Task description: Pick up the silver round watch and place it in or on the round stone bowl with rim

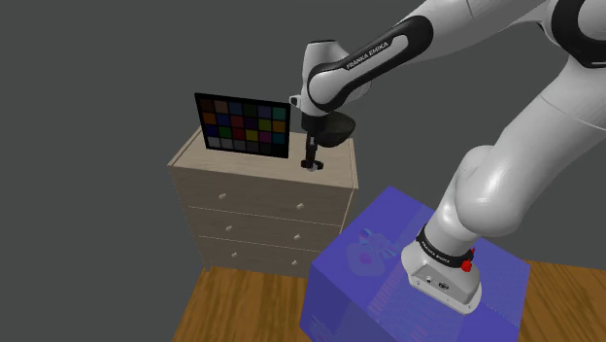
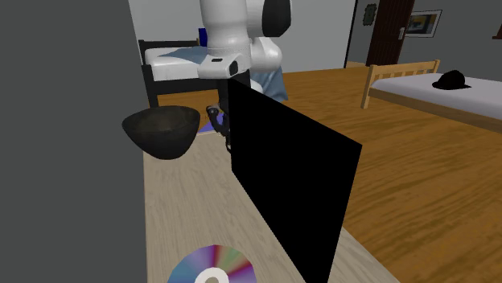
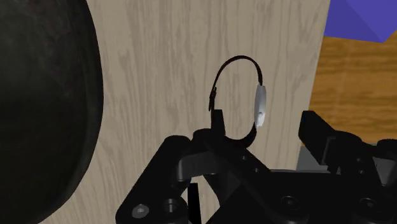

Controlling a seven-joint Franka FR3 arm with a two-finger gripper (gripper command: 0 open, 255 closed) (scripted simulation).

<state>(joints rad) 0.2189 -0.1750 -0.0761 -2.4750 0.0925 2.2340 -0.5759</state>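
gripper (image 3: 264, 124): black, low over the dresser (image 3: 159, 76) top; fingers (image 3: 312, 130) spread apart. watch (image 3: 259, 105): lies on its side on that top, black strap closed in an oval loop, long axis running with the wood grain and the dresser's edge; pale silver face turned toward that edge, away from the bowl (image 3: 38, 108). face sits between the fingers; contact cannot be told. bowl: dark, round, near the watch, not touching. colour chart (image 1: 243, 124): upright on the same top.
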